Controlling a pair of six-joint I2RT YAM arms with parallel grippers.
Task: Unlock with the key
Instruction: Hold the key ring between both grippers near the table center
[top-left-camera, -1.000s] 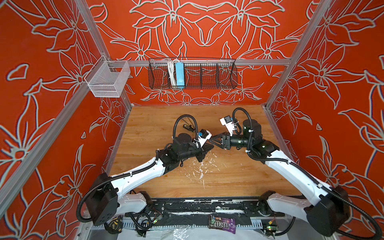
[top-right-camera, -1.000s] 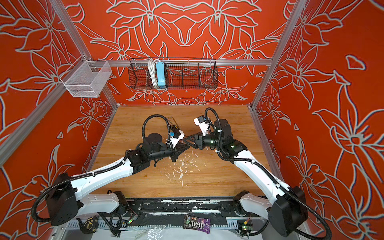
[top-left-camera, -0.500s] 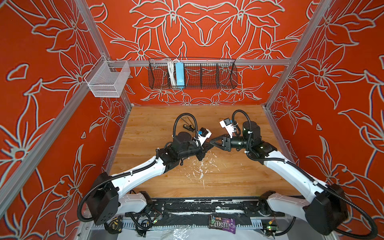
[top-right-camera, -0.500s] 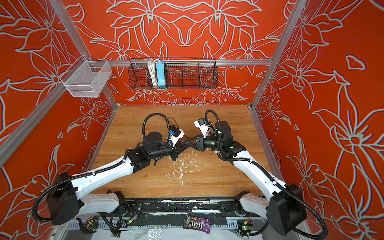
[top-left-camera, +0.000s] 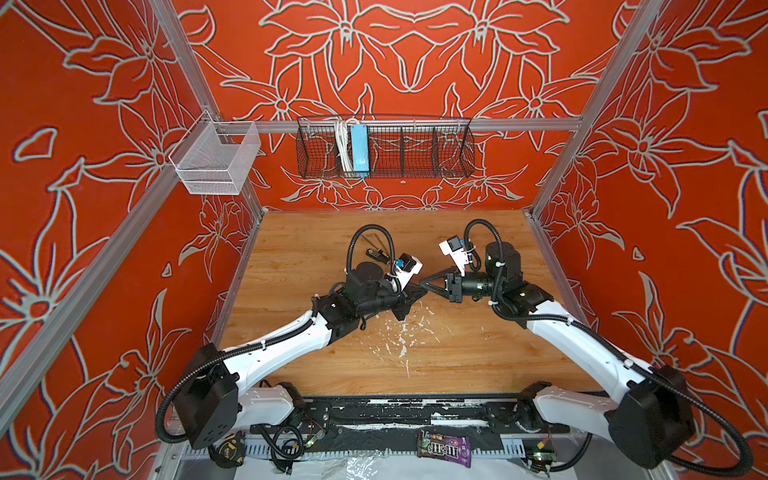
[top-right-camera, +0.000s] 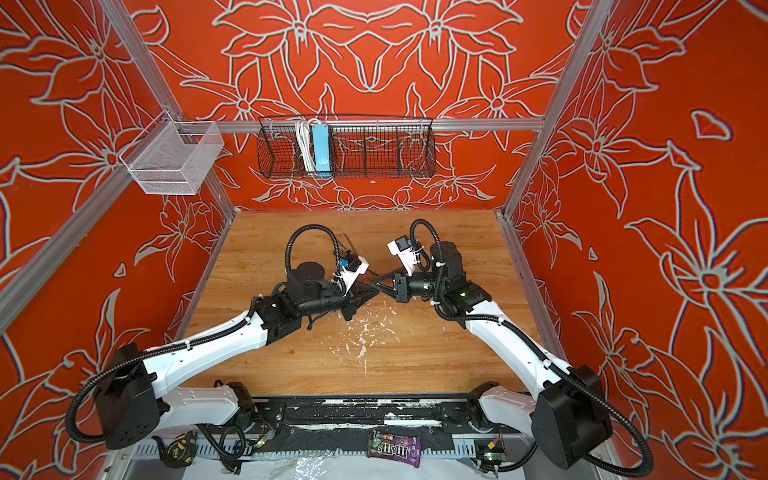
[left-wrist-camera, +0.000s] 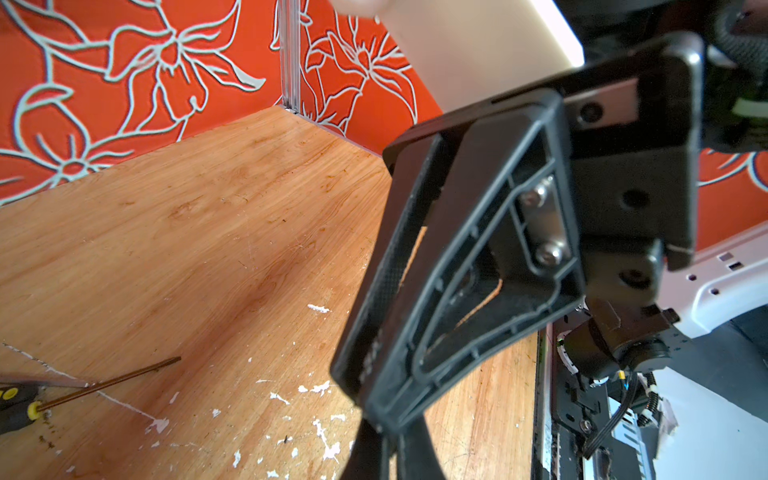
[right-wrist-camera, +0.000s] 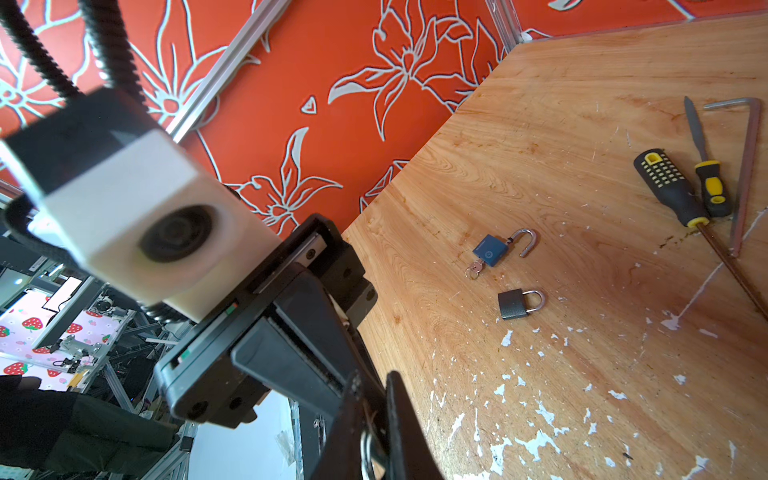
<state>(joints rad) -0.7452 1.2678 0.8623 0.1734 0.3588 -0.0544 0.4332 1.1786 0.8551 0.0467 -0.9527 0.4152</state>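
Right fingers (right-wrist-camera: 405, 432) pinch narrow on a metal ring (right-wrist-camera: 366, 455), tip to tip with the left fingers (right-wrist-camera: 299, 357), which are pressed together; their load is hidden. On the counter (right-wrist-camera: 582, 374) beyond lie a locked grey padlock (right-wrist-camera: 515, 304) and an open blue padlock (right-wrist-camera: 490, 249) with a key (right-wrist-camera: 478, 266) in it.

Keyed padlock (right-wrist-camera: 490, 248) just beside other padlock (right-wrist-camera: 513, 304) on table (right-wrist-camera: 540, 124); screwdrivers (right-wrist-camera: 670, 188), hex key (right-wrist-camera: 747, 174) clustered, well apart from padlocks.

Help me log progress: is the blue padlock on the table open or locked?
Open: the blue padlock has its shackle swung free, and a key sits in it.
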